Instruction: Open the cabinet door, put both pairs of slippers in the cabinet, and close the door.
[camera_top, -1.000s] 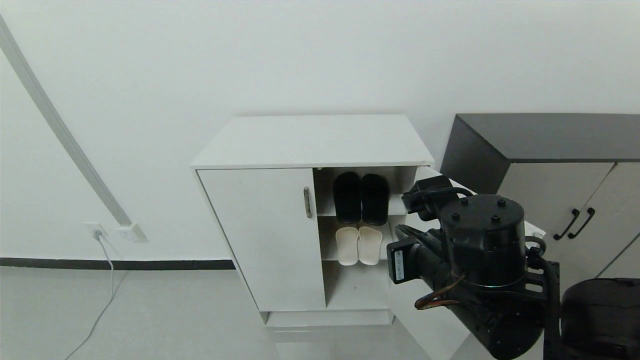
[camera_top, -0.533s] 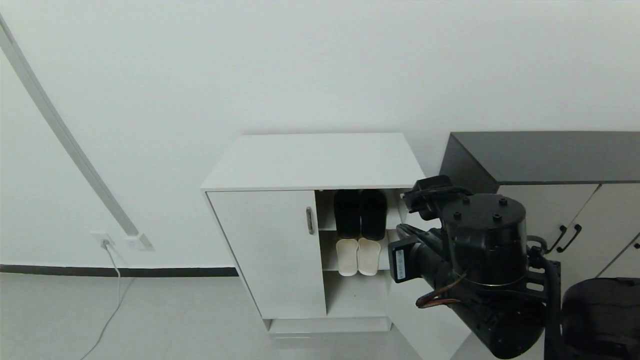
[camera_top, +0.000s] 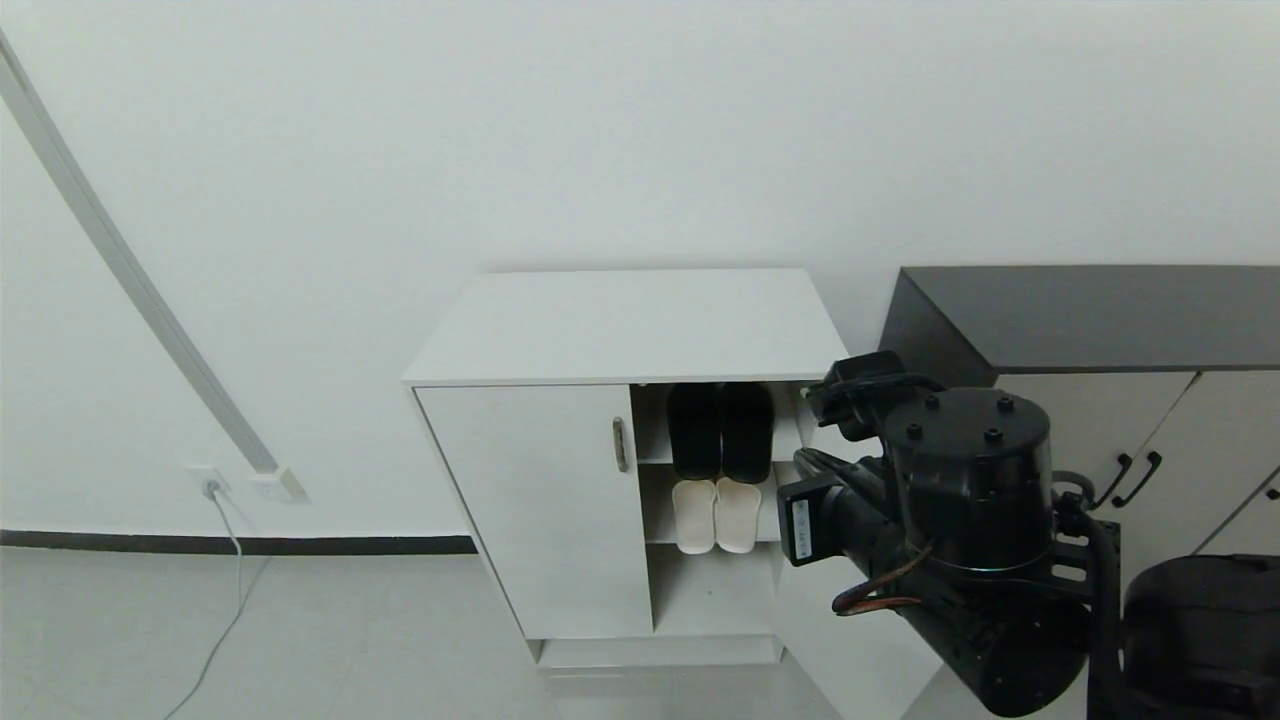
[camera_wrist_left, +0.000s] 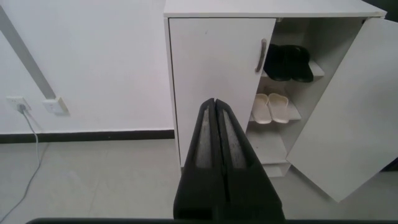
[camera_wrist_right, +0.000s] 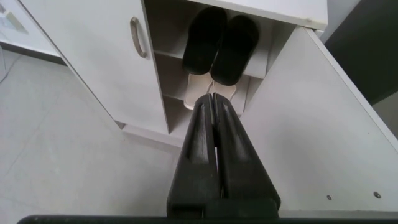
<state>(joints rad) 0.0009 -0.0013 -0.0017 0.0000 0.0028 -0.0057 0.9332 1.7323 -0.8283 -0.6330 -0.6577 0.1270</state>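
Observation:
The white cabinet (camera_top: 625, 325) stands against the wall with its left door (camera_top: 535, 500) closed and its right door (camera_wrist_left: 348, 112) swung open. A black pair of slippers (camera_top: 720, 430) lies on the top shelf and a white pair (camera_top: 716, 515) on the shelf below; the bottom shelf is bare. My right gripper (camera_wrist_right: 213, 99) is shut on nothing and hangs in front of the open compartment, beside the open door (camera_wrist_right: 311, 124). My left gripper (camera_wrist_left: 215, 106) is shut and empty, farther back, facing the closed door with its handle (camera_wrist_left: 262, 56).
A dark grey cabinet (camera_top: 1090, 320) with black handles (camera_top: 1130, 478) stands close on the right of the open door. A wall socket with a cable (camera_top: 210, 487) and a slanting conduit (camera_top: 120, 260) are on the left. Open floor (camera_top: 350, 640) lies before the cabinet.
The head camera has shifted, so the cabinet now sits lower and slightly smaller in the picture. The slippers, doors and right arm show no move of their own.

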